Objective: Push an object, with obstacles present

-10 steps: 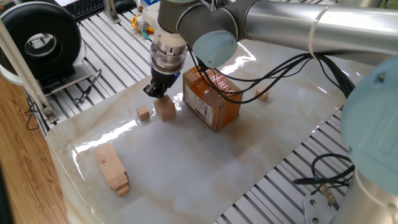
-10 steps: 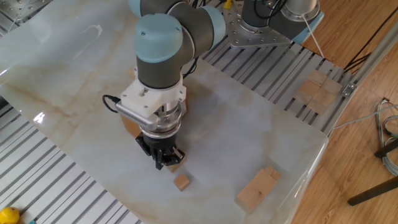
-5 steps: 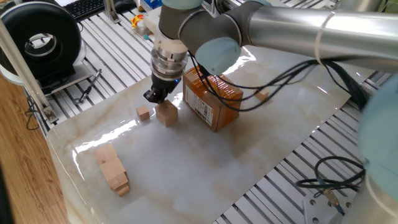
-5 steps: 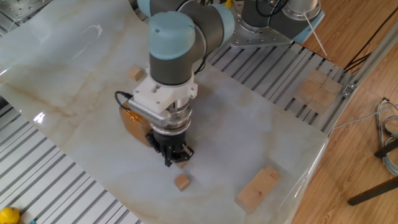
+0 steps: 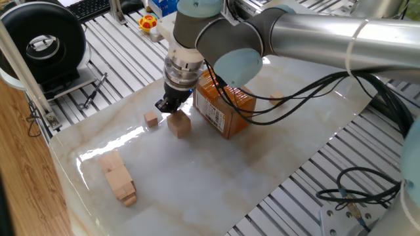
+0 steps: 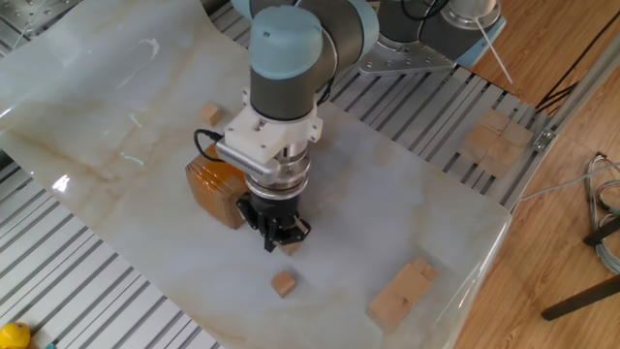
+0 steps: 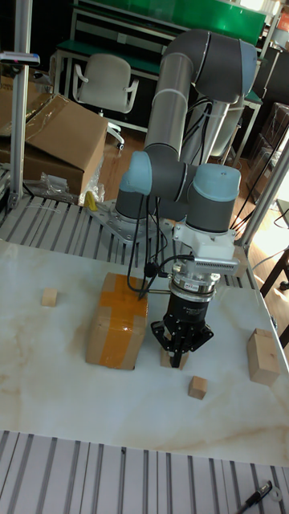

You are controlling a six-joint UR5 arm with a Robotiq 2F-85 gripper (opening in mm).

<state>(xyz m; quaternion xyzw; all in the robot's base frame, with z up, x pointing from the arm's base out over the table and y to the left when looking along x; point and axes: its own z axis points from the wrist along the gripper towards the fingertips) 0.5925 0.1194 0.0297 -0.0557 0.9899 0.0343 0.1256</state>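
One fixed view: gripper (image 5: 167, 105) is low at the table, jaws look pinched narrow, holding nothing, tip against the far side of the cube (image 5: 179, 124). Cube sits just beside the box (image 5: 223, 107), apart from it, tiny cube (image 5: 151, 118) near on its other side. Versus a second ago the cube has slid toward the near edge, along the box face, so the push is working and it's threading the gap. Second tiny cube (image 5: 276, 99) is to the right of the box, long blocks (image 5: 118, 176) well ahead near the table (image 5: 216, 183) edge. Other fixed view: gripper (image 6: 276, 233) has travelled with the cube (image 6: 292, 246), which peeks out just under the fingers; box (image 6: 215, 192) hasn't moved. Tiny cube (image 6: 283, 283) stays clear. Tall view: gripper (image 7: 179, 347) covers most of the cube (image 7: 166, 359); contact with the box (image 7: 116, 320) can't be told. Judgement: mid-push; risk is clipping the tiny cube or blocks if the line drifts.
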